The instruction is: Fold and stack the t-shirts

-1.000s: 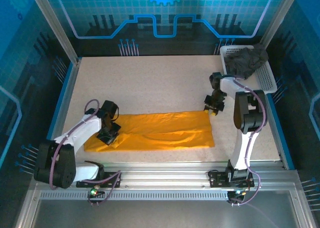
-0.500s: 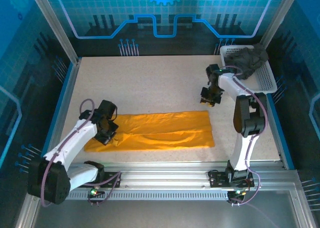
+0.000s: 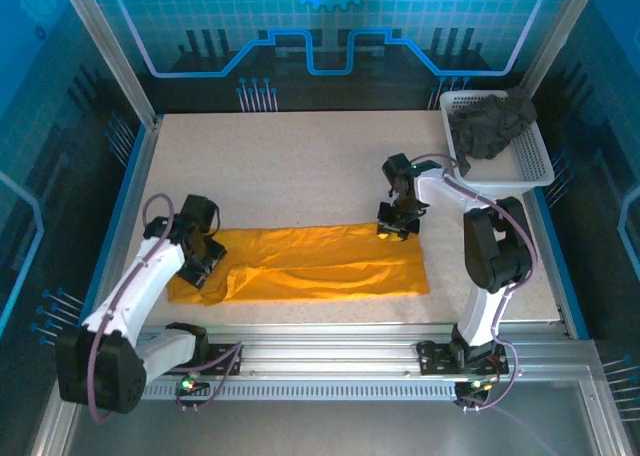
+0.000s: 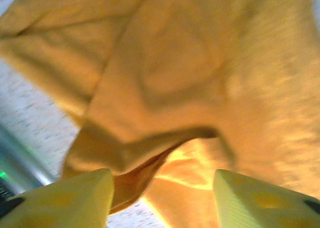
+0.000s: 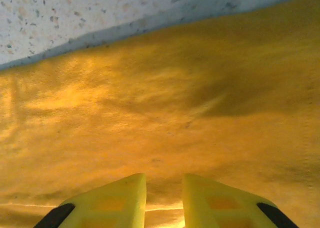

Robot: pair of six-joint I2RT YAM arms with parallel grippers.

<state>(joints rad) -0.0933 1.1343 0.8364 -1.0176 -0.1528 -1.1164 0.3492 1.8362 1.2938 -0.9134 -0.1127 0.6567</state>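
The orange shirt [image 3: 320,264] lay as a long folded strip near the front of the bench [image 3: 300,166], likely ready for a crosswise fold. The left gripper [image 3: 200,261] straddled its bunched left end, jaws apart. The right gripper [image 3: 397,221] hung over its far edge, jaws nearly together; whether they pinched cloth was unclear.

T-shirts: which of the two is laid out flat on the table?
The orange-yellow t-shirt, spread in a long strip on the table. The dark grey t-shirt lies bunched in the white basket.
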